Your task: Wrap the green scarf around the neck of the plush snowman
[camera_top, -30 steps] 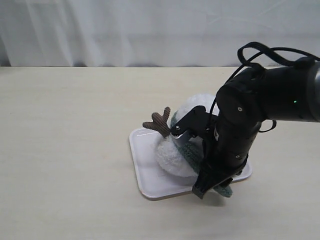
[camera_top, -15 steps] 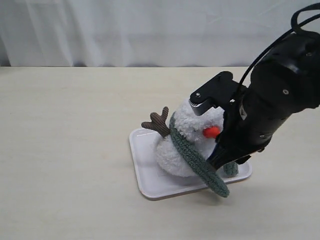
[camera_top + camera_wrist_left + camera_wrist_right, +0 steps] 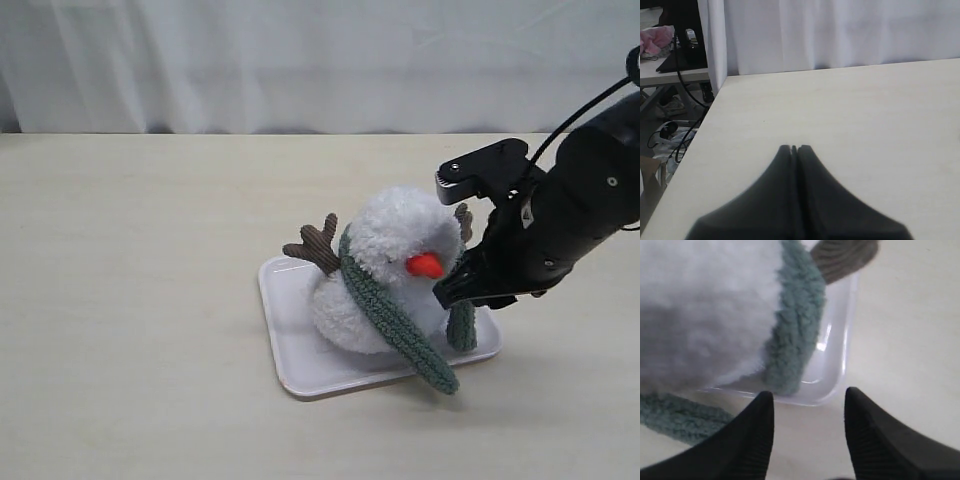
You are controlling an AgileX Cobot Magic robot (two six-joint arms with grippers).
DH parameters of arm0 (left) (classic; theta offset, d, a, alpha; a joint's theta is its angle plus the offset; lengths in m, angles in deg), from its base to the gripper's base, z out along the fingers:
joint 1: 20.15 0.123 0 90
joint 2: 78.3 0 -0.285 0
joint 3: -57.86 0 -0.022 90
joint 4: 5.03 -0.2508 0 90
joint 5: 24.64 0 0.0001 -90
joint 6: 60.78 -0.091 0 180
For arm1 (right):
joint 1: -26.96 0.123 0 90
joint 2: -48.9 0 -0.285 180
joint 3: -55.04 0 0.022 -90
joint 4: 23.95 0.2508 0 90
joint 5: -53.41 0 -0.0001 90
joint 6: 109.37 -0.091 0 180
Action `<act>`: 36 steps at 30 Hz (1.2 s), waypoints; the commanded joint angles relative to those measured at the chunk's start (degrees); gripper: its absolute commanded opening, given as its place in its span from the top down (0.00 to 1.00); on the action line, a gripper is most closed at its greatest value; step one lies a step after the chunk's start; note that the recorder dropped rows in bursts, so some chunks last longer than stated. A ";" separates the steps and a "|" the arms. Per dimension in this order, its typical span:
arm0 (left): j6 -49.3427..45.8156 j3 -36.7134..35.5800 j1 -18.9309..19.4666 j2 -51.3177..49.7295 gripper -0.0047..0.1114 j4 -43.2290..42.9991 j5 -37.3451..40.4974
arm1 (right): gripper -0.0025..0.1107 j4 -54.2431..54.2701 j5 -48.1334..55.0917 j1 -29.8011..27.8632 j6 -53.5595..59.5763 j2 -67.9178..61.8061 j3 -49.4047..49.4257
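The plush snowman (image 3: 385, 255) sits on a white tray (image 3: 285, 345), orange nose (image 3: 425, 265) facing right. The green scarf (image 3: 395, 320) lies round its neck. One end runs down the front past the tray's edge. The other end (image 3: 461, 327) hangs down at the snowman's right side. In the right wrist view the scarf (image 3: 795, 315) borders the white plush (image 3: 700, 305). My right gripper (image 3: 809, 396) is open and empty, just off the tray's corner (image 3: 832, 385). Its arm (image 3: 555, 225) hovers to the right of the snowman. My left gripper (image 3: 795, 148) is shut over bare table, far from both.
A brown twig arm (image 3: 318, 243) sticks out at the snowman's left, and another (image 3: 842, 255) shows by the tray's rim. The table's edge (image 3: 705, 120) with floor clutter beyond it shows in the left wrist view. A white curtain (image 3: 300, 60) hangs behind the table.
My right arm has pulled back to the right and away from the snowman's front, uncovering its head and nose. The scarf stays draped round the neck.
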 commanded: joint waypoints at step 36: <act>-0.07 -0.19 0.08 0.15 0.96 0.24 -0.47 | 0.94 17.71 9.35 -1.66 19.70 -7.73 -4.60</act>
